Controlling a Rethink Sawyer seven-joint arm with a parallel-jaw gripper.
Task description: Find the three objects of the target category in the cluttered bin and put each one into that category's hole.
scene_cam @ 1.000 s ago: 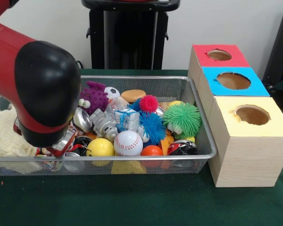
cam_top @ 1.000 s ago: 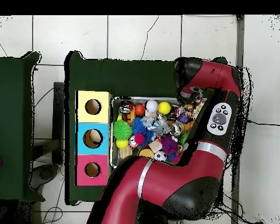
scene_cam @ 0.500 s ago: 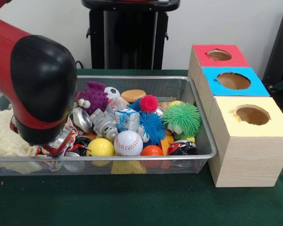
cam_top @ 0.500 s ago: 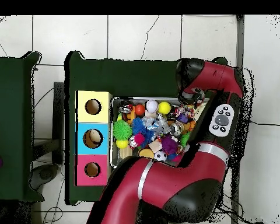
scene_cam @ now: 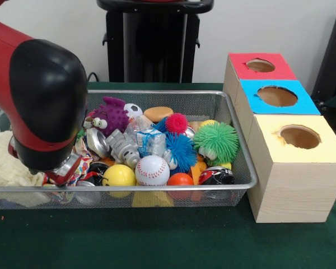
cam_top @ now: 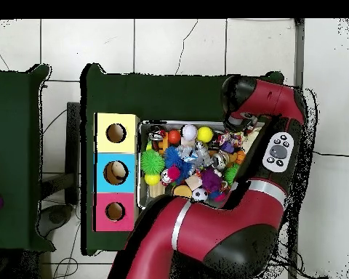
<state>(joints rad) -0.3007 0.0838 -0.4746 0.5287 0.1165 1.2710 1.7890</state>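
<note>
Nearest me, the green desk (scene_cam: 157,241) fronts a wire bin (scene_cam: 243,168) packed with toys: yellow ball (scene_cam: 119,175), baseball (scene_cam: 152,170), green spiky ball (scene_cam: 215,140), purple monster (scene_cam: 112,114). My arm's black wrist (scene_cam: 47,101) hides the pincer (scene_cam: 64,171) low at the bin's left end, so I cannot tell whether it grips anything. Beyond, the yellow hole (scene_cam: 299,136), blue hole (scene_cam: 277,96) and red hole (scene_cam: 260,65) look unfilled from here; I judge sorting barely begun.
</note>
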